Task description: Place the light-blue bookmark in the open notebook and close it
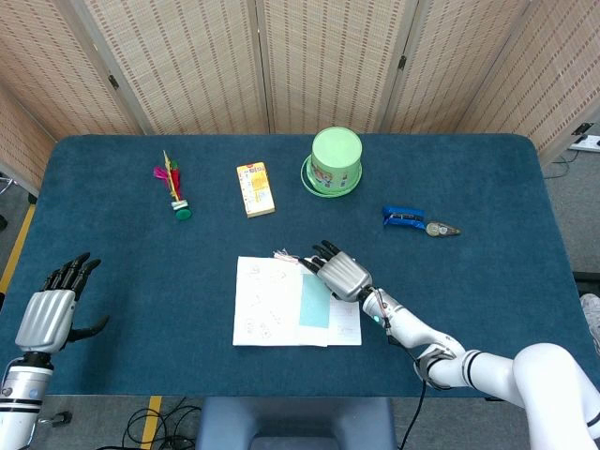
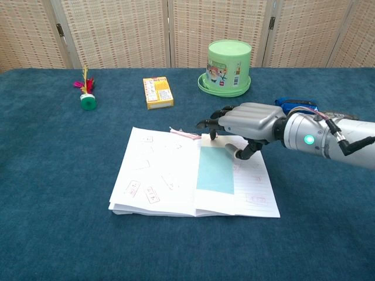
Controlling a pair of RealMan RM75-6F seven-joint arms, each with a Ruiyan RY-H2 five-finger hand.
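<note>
The open notebook (image 1: 267,305) (image 2: 158,175) lies flat in the middle of the table. On its right page, beside the spine, lies the light-blue bookmark (image 1: 314,302) (image 2: 215,170), with a pale tassel at the notebook's top edge. My right hand (image 1: 342,274) (image 2: 249,122) hovers over the upper right page, palm down. Its fingers are spread and slightly curled, with the fingertips (image 2: 210,126) at the bookmark's top end, and it holds nothing. My left hand (image 1: 49,314) stays open at the table's far left edge, away from the notebook.
A green tub (image 1: 337,161) (image 2: 229,67) stands at the back centre. Left of it lie a yellow box (image 1: 255,188) (image 2: 157,92) and a feathered shuttlecock (image 1: 173,187) (image 2: 86,93). A blue stapler (image 1: 403,217) (image 2: 293,104) and a small tool (image 1: 441,229) lie at the right.
</note>
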